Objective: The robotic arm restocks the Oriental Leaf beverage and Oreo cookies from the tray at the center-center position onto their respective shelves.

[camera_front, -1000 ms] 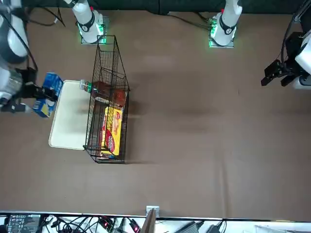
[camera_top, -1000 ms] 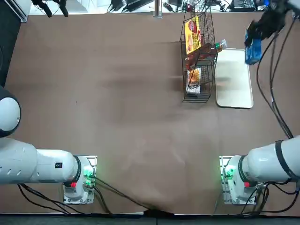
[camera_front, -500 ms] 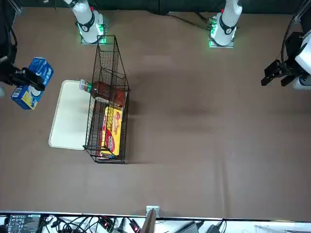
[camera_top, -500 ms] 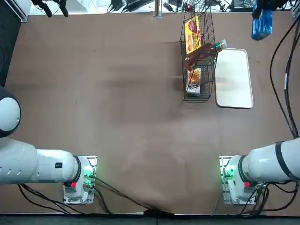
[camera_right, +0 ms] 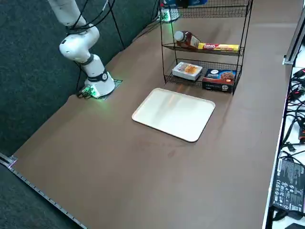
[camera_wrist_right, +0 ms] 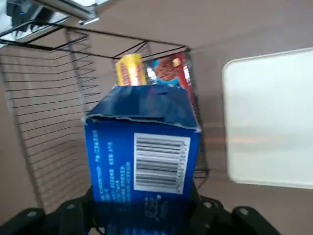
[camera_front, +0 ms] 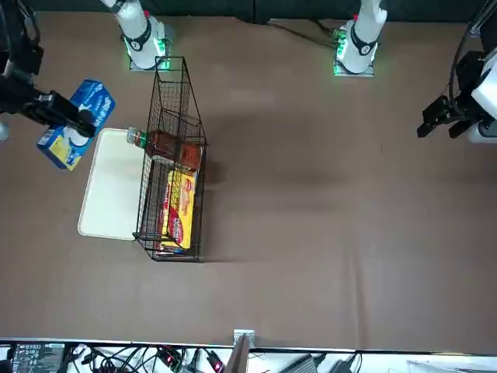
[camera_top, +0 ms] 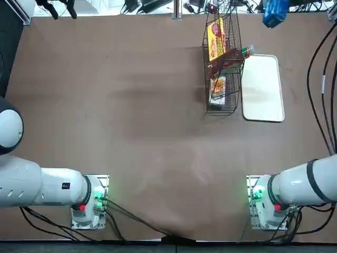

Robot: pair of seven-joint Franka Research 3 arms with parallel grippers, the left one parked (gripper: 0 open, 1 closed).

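"What did the surface (camera_top: 142, 126) look like?"
"Brown and flat, with the white tray (camera_right: 171, 114) and the wire rack (camera_front: 175, 109) standing right beside it."
"And the rack's shelves?"
"The amber-brown bottle (camera_right: 187, 39) lay on one, next to a yellow pack (camera_right: 218, 46). A white-sided pack (camera_right: 187, 71) and a dark box (camera_right: 219, 80) rested on the shelf below."

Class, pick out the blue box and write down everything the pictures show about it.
The blue box looks like printed cardboard: elongated, rectangular, glossy, with a white barcode label and pale lettering on its near end and a yellow patch on one side. A top edge appears slightly creased. It is held between the fingers of the right gripper, tilted in the front view, and appears raised above the table, beyond the white tray. It is not on the tray.
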